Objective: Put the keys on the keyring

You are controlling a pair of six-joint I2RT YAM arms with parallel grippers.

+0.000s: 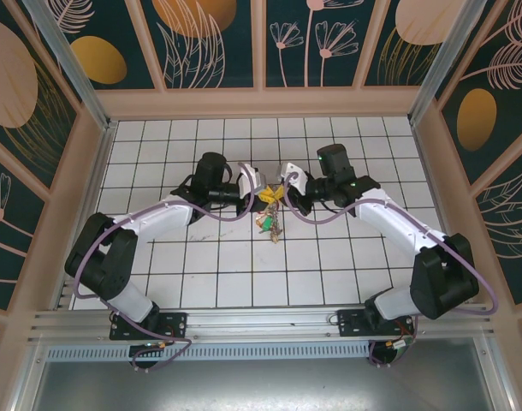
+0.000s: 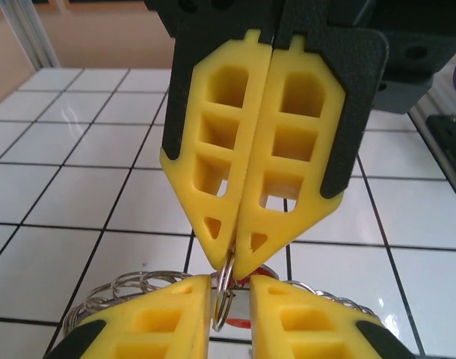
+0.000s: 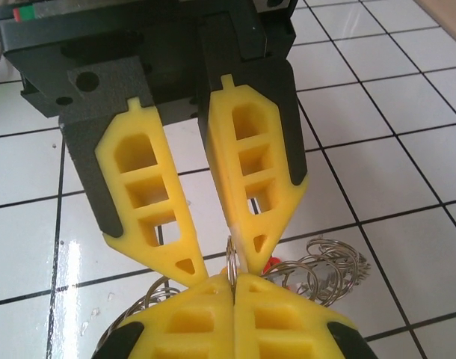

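Keys (image 1: 269, 224) bunched over the tiled bench (image 1: 201, 274), near side of the meeting arms. Just beyond: right gripper (image 2: 234, 262) jaws together, pinching small wire ring (image 2: 224, 299); left gripper (image 3: 220, 262) jaws slightly apart around it. Coiled keyring (image 2: 131, 284) beneath them.

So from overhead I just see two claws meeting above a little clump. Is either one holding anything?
Observer: Yes, the right gripper is shut on a small ring standing up from its tips.
Visitor: And the left one?
Observer: The left gripper is open, a finger on each side of that ring.
Visitor: What's the clump?
Observer: Partly a coiled wire keyring beneath the tips, with a red bit beside it.
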